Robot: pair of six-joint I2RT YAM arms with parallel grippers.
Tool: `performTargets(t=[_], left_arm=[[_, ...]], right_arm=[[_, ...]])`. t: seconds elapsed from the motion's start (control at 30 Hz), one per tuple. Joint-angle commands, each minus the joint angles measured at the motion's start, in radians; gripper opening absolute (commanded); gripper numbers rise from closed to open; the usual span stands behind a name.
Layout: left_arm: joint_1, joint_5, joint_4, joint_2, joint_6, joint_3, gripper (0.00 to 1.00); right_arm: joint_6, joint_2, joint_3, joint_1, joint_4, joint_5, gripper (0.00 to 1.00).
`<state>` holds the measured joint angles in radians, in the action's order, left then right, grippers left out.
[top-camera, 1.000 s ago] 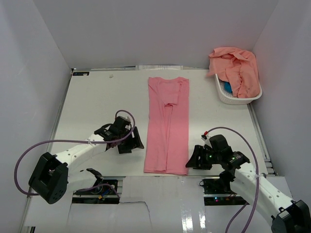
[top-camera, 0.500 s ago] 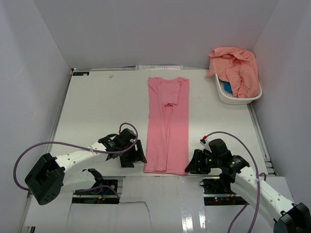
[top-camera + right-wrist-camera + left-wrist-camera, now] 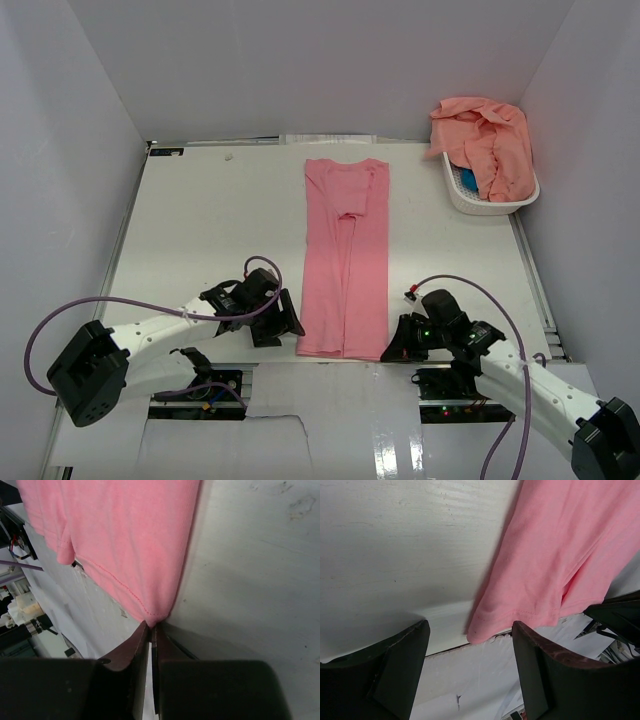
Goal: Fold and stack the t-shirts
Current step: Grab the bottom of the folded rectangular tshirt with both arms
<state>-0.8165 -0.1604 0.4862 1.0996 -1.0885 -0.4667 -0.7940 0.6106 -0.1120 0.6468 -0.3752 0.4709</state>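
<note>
A rose-pink t-shirt [image 3: 345,260] lies folded into a long narrow strip down the middle of the table, its hem at the near edge. My left gripper [image 3: 288,325] stands open beside the hem's near-left corner. In the left wrist view that corner [image 3: 476,632] sits between the two dark fingers [image 3: 402,660] without touching them. My right gripper [image 3: 388,350] is shut, and its tips [image 3: 151,627] pinch the hem's near-right corner of the t-shirt [image 3: 125,540]. More salmon t-shirts [image 3: 490,135] are heaped over a basket at the back right.
The white slotted basket [image 3: 468,198] stands at the table's far right edge under the heap. White walls close in the table on three sides. The table's near edge [image 3: 445,650] runs just under the hem, with cables and arm bases below it.
The right gripper has moved in to the hem's near-right corner and shut on it. The left gripper has slid toward the near-left corner and stays open.
</note>
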Motion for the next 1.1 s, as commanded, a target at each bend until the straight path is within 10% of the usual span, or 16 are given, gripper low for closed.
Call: performTargets(t=[0.0,0.6,0.97,1.07], left_arm=[[-0.01,0.048,0.023,0.009,-0.007,0.051,0.78],[-0.138,0.058,-0.038,0.075,-0.066,0.068,0.6],[-0.144,0.081,-0.041,0.108,-0.054,0.043,0.02],[-0.144,0.085,-0.04,0.085,-0.053,0.036,0.0]], right_arm=[[0.012,-0.018,0.02,0.013,-0.083,-0.074,0.08],[0.053,0.029,0.012,0.027,-0.025,-0.109,0.08],[0.064,0.049,-0.028,0.03,-0.037,-0.118,0.08],[0.072,0.032,-0.066,0.03,-0.077,-0.127,0.08]])
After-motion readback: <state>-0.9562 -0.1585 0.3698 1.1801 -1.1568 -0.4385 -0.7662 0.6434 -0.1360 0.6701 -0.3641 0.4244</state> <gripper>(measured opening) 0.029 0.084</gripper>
